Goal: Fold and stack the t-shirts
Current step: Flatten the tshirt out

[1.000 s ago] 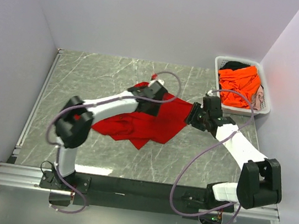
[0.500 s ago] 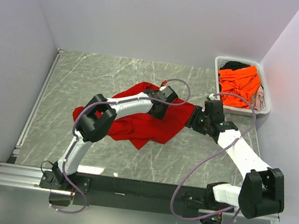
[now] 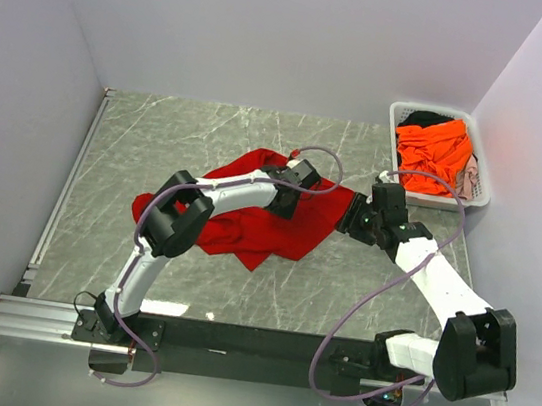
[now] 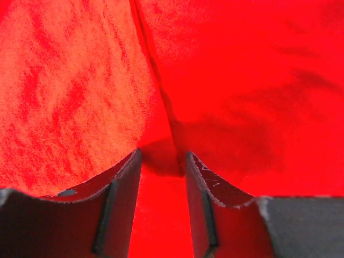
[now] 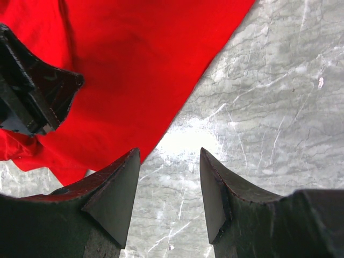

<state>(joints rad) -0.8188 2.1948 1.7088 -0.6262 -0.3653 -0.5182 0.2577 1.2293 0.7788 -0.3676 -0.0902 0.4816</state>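
A bright red t-shirt (image 3: pixel 247 228) lies crumpled in the middle of the table. It fills the left wrist view (image 4: pixel 226 80). My left gripper (image 3: pixel 285 197) is low over its far right part. In the left wrist view the left gripper (image 4: pixel 161 156) is open, with a seam ridge of the cloth running down to the gap between its fingers. My right gripper (image 3: pixel 352 217) is open and empty over bare table, just right of the shirt's right edge (image 5: pixel 161 80). It also shows in the right wrist view (image 5: pixel 169 153). An orange t-shirt (image 3: pixel 436 151) lies in the basket with a dark one (image 3: pixel 426 117) and a pale one (image 3: pixel 470 176).
The white slotted basket (image 3: pixel 481 197) stands at the back right, close to the right wall. White walls enclose the marble table (image 3: pixel 160 127) on the left, back and right. The left gripper's body (image 5: pixel 32 97) shows in the right wrist view, on the shirt.
My left arm has lowered its gripper over the shirt. My right gripper has barely moved.
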